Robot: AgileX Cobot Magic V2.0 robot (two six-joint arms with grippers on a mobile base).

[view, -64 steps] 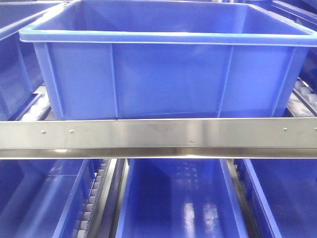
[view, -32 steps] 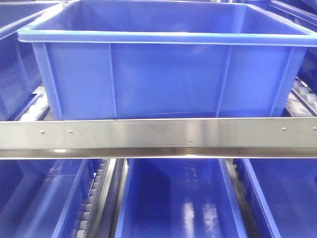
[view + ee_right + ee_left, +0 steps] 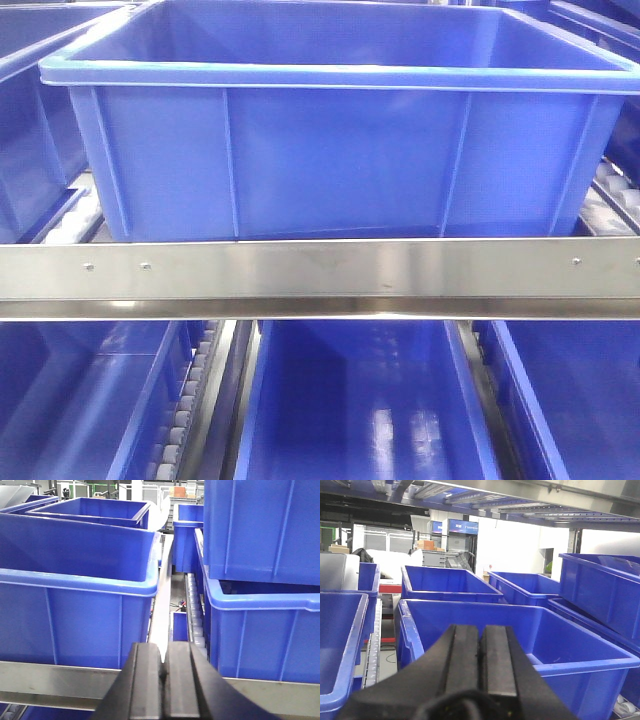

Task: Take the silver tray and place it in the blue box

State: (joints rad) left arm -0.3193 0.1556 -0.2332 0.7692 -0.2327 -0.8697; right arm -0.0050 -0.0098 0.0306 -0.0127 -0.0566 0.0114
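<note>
Racking full of blue crates; blue box [image 3: 330,150] sits behind steel rail [image 3: 320,278]; silver tray not visible; left gripper [image 3: 479,655] and right gripper [image 3: 164,672] both closed, empty; I'd locate tray first, then spread the fingers

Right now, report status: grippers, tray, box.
Left gripper shut, empty. Right gripper shut, empty. Silver tray not in view. Blue box on rack behind steel rail, apparently empty.
</note>
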